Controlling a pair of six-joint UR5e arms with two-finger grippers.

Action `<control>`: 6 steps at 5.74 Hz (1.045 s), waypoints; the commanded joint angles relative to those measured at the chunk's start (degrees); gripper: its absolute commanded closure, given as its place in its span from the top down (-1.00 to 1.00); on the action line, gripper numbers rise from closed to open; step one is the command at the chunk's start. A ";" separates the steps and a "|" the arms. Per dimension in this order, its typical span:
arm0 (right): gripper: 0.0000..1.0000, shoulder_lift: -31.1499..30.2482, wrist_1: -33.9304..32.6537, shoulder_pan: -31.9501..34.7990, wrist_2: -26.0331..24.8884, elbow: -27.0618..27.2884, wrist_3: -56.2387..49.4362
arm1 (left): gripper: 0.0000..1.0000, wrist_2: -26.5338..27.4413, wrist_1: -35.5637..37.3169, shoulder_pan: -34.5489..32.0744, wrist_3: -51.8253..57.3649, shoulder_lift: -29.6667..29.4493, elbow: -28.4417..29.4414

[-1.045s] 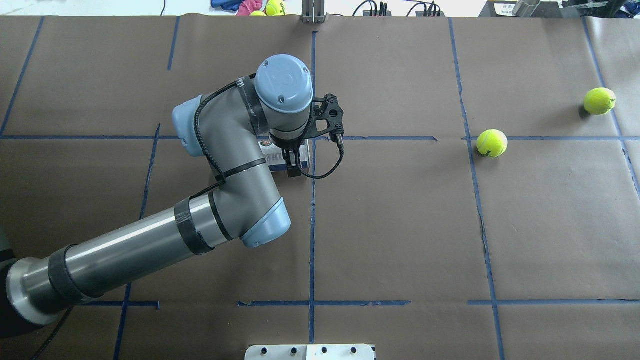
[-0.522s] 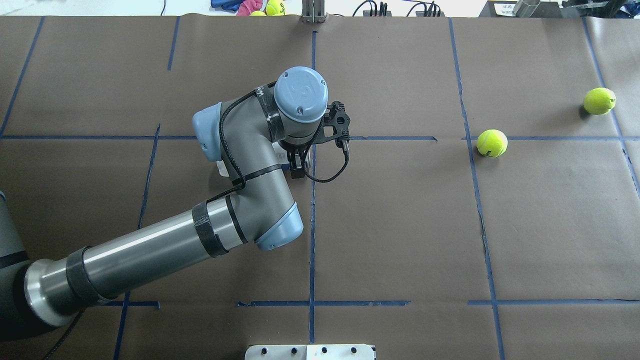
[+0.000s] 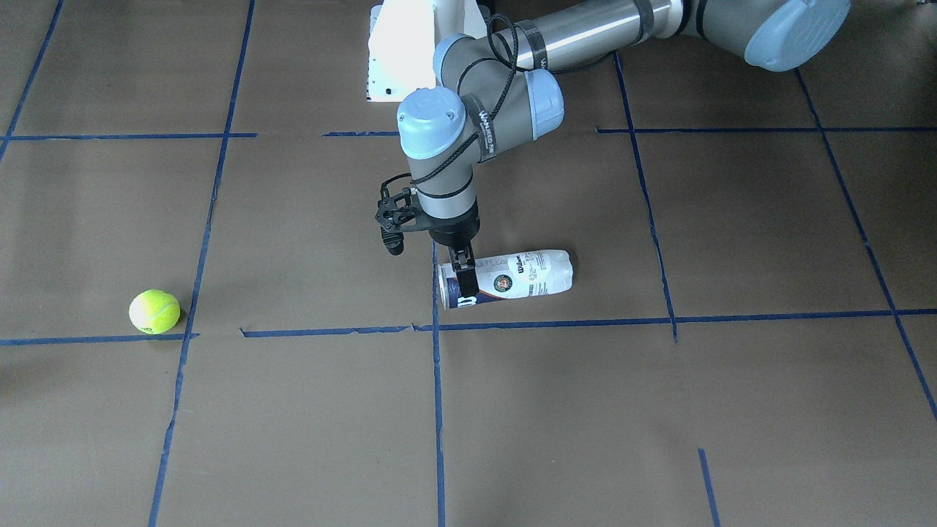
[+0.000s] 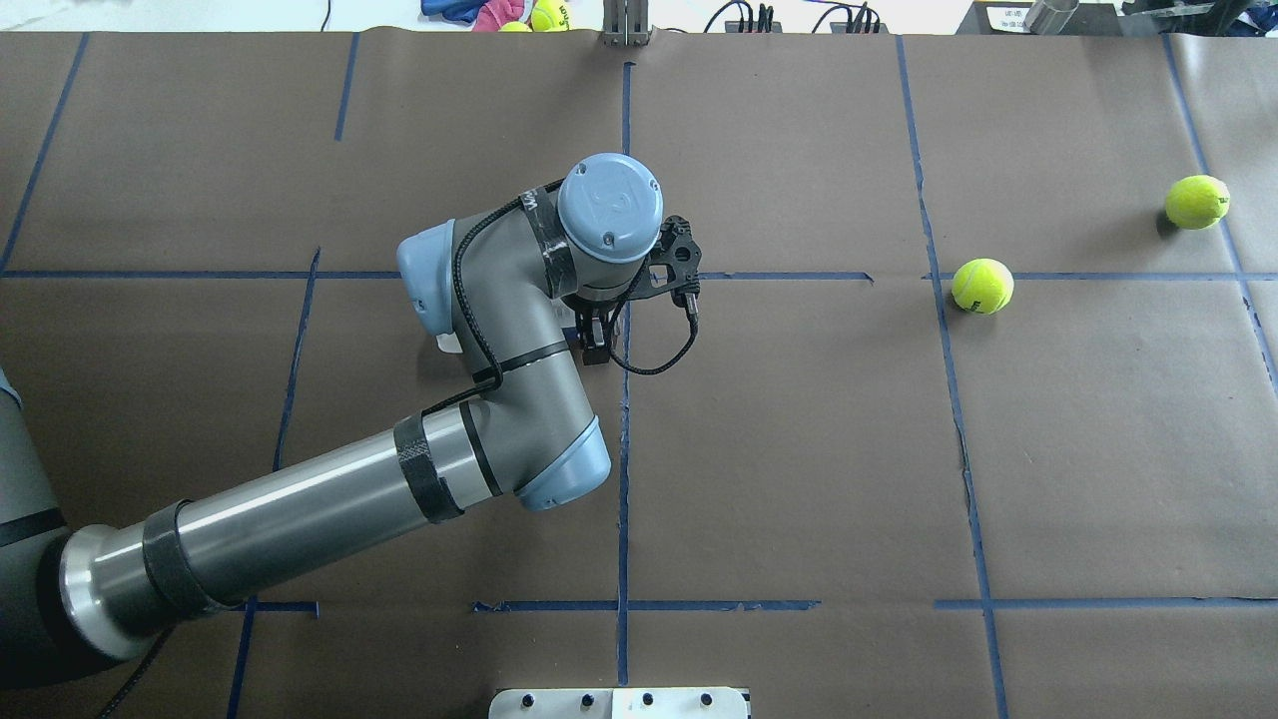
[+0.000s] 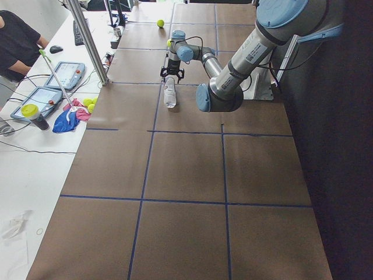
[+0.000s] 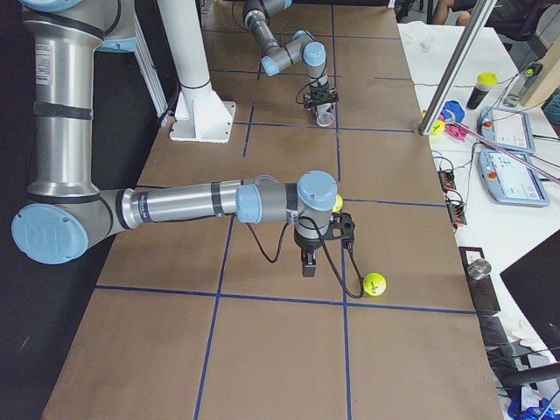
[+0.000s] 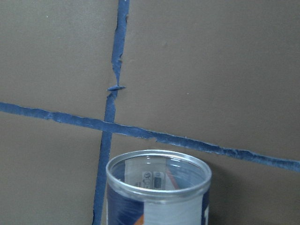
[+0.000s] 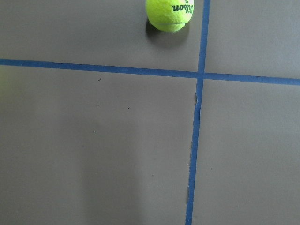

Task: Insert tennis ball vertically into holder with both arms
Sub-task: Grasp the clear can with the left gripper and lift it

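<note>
While the holder lies on its side about mid-table, a little toward the operators' edge, its open metal rim faces the table's right end, where the balls are. From straight above, the left gripper is still coming down over it with fingers open above the clear wall just behind the rim; the near one is still up at the can's top, the far one is hidden behind it. Reads as still open over the holder, though only one finger shows. Grip is aimed at the mouth, not mid-body: my guess is this leaves the closed end free to swing down as the wrist turns, so the can ends upright, mouth up. Left wrist view: rim centred low, no ball inside that I can see. One tennis ball rests on the brown paper toward the right end, just beside a blue tape crossing; second tennis ball lies nearer the right end and the operators' edge. Near both hangs the right gripper, likely staged for a pick; fingers apart or together, I cannot tell. Uprighting not yet done
</note>
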 commanded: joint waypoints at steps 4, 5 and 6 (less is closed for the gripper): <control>1.00 0.00 0.00 0.00 0.00 -0.12 0.00 | 1.00 2.87 -3.45 0.58 0.16 -1.83 6.30; 1.00 0.00 0.00 0.00 0.00 -0.12 0.00 | 0.97 2.95 -3.48 0.58 0.34 -1.66 6.32; 1.00 0.00 0.00 0.00 0.00 -0.12 0.00 | 0.77 2.96 -3.39 0.58 0.25 -1.74 6.23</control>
